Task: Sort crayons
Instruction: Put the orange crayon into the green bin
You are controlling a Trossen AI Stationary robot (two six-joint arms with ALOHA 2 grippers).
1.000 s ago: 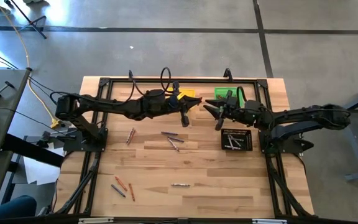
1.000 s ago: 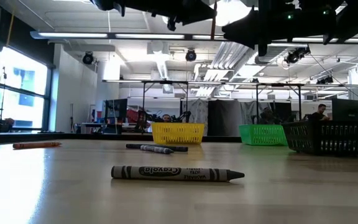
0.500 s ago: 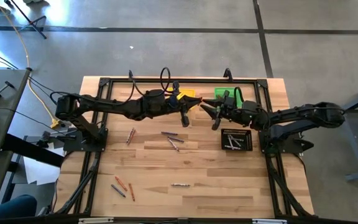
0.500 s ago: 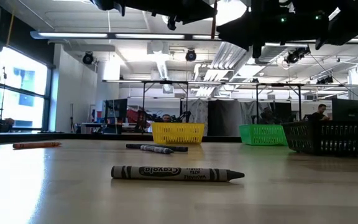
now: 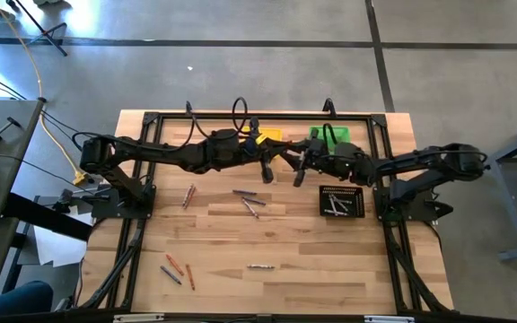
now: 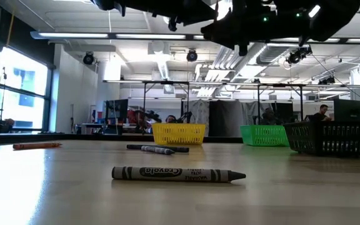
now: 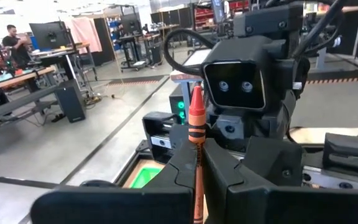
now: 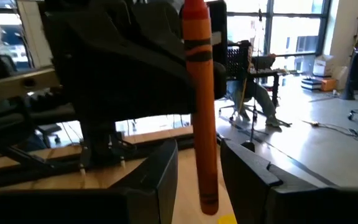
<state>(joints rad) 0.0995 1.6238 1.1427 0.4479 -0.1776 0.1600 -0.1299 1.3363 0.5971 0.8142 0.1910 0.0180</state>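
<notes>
While left claw (image 7: 199, 163) pinches orange crayon (image 8: 199, 93), right claw (image 8: 197, 171) straddles it

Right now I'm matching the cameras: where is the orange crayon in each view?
High view: not discernible, between the grippers beside the green bin.
Low view: not discernible; green bin right.
Left wrist view: orange crayon upright, clamped in left gripper.
Right wrist view: upright between open right gripper fingers.
Landmark: green bin.
</notes>
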